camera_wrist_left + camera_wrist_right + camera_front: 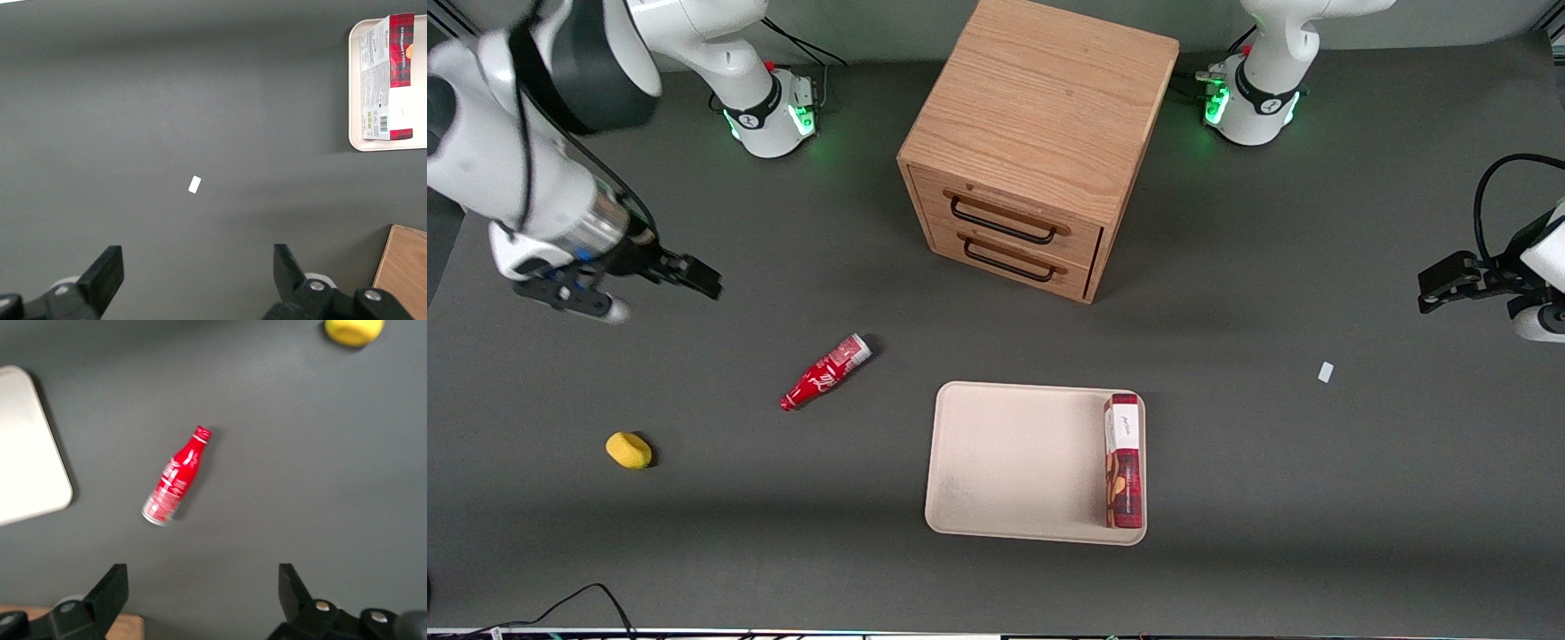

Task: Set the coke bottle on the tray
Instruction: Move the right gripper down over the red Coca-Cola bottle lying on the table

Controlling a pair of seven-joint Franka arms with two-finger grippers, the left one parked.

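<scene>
Front view
Gripper: the right arm's black two-finger gripper [654,284] is hanging above bare table at the working arm's end, fingers spread apart and holding nothing.
Bottle: the small red contoured coke bottle [825,372] with white lettering is lying on its side on the dark grey table [1316,498], off the tray, neck pointing toward the camera.
Tray: the flat cream rectangular tray [1005,458] is sitting nearer the camera than the wooden two-drawer cabinet [1036,142].
Tray contents: a long red-and-white box [1124,460] is lying along the tray's edge toward the parked arm.
Others: a yellow rounded lump [629,450] and a small white scrap [1325,372] are lying on the table.

Left wrist view
Tray: its corner [357,143] is showing, with the box [385,77] lying in it.
Scrap: the white scrap [194,184] is lying alone.

Right wrist view
Fingers: the black fingers [110,590] are standing wide apart, gripping nothing.
Bottle: the bottle [176,477] is lying between the tray's rim [63,490] and the yellow lump [353,330], touching neither.
</scene>
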